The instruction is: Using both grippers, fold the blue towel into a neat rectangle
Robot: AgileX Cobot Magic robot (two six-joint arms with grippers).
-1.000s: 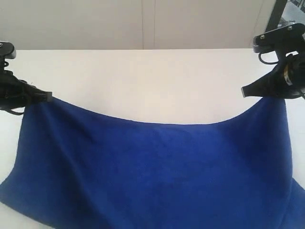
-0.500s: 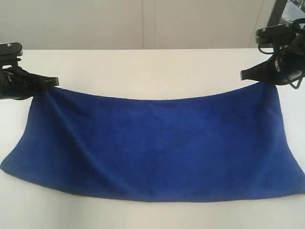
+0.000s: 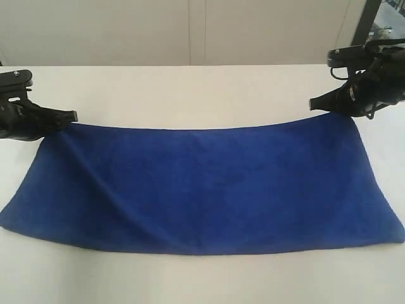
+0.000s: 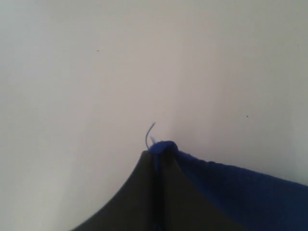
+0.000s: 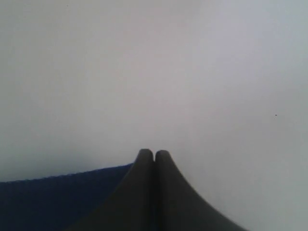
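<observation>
exterior view: the blue towel (image 3: pixel 202 183) lies spread flat across the white table (image 3: pixel 190 88). the left gripper (image 3: pixel 73 116) and right gripper (image 3: pixel 312 104) pinch its 2 far corners.
left wrist view: jaws clamped on a towel corner, a loose thread (image 4: pixel 150 132) poking out.
right wrist view: jaws pressed together, the towel's edge running in under them.

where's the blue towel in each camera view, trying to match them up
Exterior view: the plain royal-blue fabric towel spreads across the lower middle, far corners at the left gripper and right gripper.
Left wrist view: its corner pokes out at the shut black fingertips, cloth trailing beside them.
Right wrist view: a blue strip beside the shut fingers.
Shared landmark: the white tabletop.
</observation>
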